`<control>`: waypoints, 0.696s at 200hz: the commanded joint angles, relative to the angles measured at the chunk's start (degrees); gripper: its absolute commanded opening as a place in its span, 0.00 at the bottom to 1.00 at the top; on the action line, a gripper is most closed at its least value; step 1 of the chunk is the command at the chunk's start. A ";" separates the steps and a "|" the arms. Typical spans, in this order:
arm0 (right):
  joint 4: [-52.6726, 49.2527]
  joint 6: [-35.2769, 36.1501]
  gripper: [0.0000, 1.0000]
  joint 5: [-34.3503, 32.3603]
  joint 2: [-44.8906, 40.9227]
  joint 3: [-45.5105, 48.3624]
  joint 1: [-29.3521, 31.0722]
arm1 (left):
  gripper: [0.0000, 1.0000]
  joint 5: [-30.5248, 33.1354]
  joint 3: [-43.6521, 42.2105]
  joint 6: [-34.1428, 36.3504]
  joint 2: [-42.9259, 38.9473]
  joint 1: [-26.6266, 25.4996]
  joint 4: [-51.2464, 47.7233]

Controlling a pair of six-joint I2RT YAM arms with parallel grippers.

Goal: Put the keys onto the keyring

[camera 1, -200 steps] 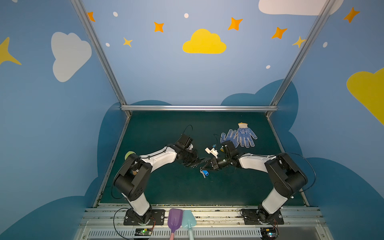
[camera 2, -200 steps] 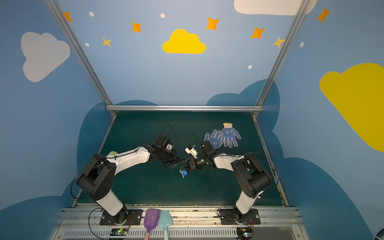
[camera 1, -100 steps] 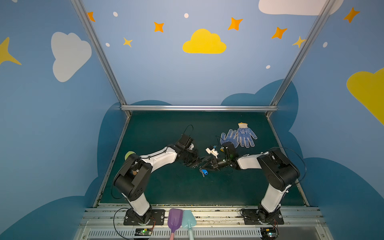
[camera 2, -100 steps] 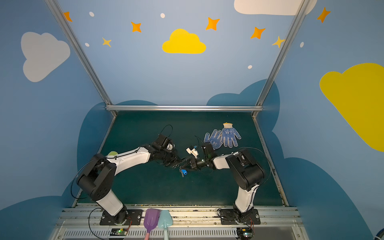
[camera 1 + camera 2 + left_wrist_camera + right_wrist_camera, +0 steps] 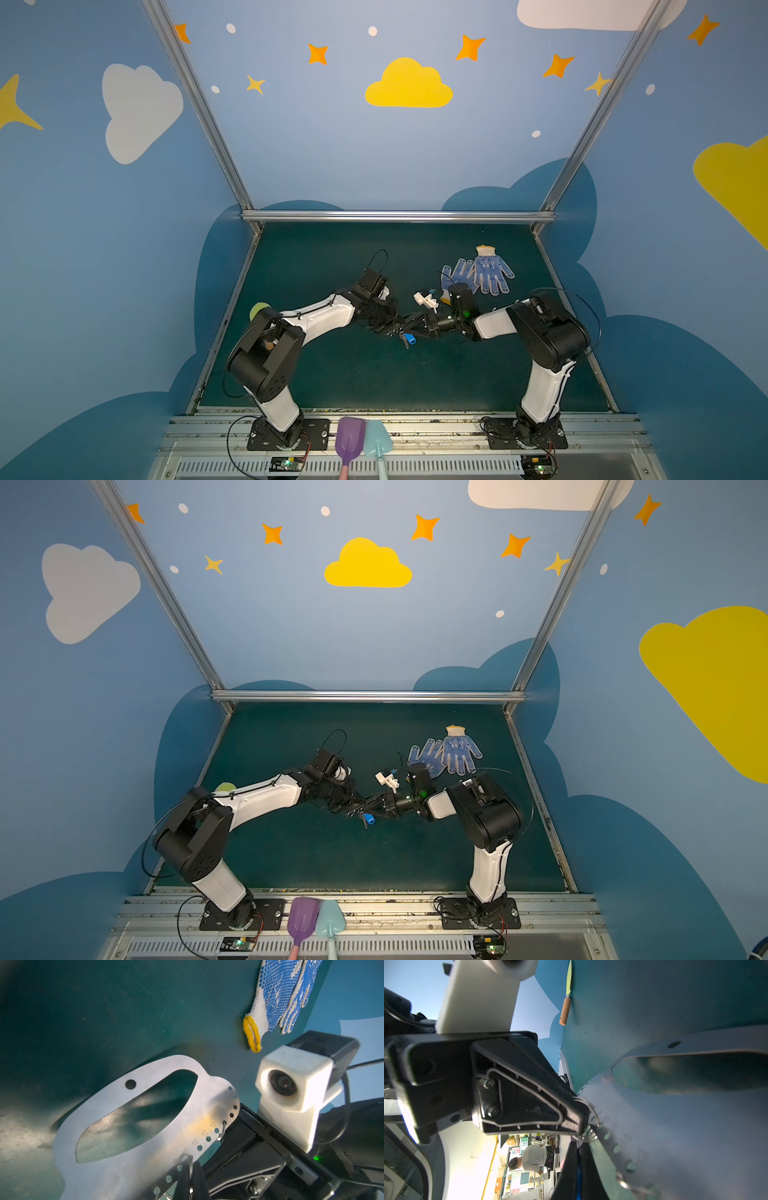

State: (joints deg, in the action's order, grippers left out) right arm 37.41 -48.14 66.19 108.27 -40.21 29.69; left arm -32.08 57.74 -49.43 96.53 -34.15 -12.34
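Green mat (image 5: pixel 332 374), keys (image 5: pixel 409 338) near keyring (image 5: pixel 128 1172).

Even overhead light in both top views, dark green mat (image 5: pixel 353 374) dim, rails (image 5: pixel 199 104) splayed by the wide lens, left wrist view crisp with warm sheen on the keyring (image 5: pixel 124 1172), right wrist view hazy, keyring blurred, lab background (image 5: pixel 467 1157) blown white

left arm (image 5: pixel 320 316): rises from its base, folds at the elbow; white forearm slants inward and forward
left gripper (image 5: pixel 397 328): jaws closed; tip aimed inward and slightly down
right arm (image 5: pixel 550 338): upright from its base, elbow bent high; forearm stretches inward, nearly level
right gripper (image 5: pixel 415 327): jaws closed; tip just beside the left gripper's, the two meeting midway between the arms
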 commanded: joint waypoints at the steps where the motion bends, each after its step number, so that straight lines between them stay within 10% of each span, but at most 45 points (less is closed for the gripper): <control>1: 4.16 -1.93 0.00 1.58 0.82 0.30 -0.34 | 0.04 -0.80 -0.52 1.62 -1.72 -0.37 0.26; 139: 21.61 -13.47 0.00 1.08 3.05 4.31 -3.60 | 0.04 -0.42 -0.65 3.40 -2.30 -0.78 -1.88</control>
State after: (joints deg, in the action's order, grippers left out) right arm 55.64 -61.23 66.70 111.31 -36.07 25.98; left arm -32.40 57.41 -47.16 95.24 -34.79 -12.71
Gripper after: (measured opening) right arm 0.056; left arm 0.047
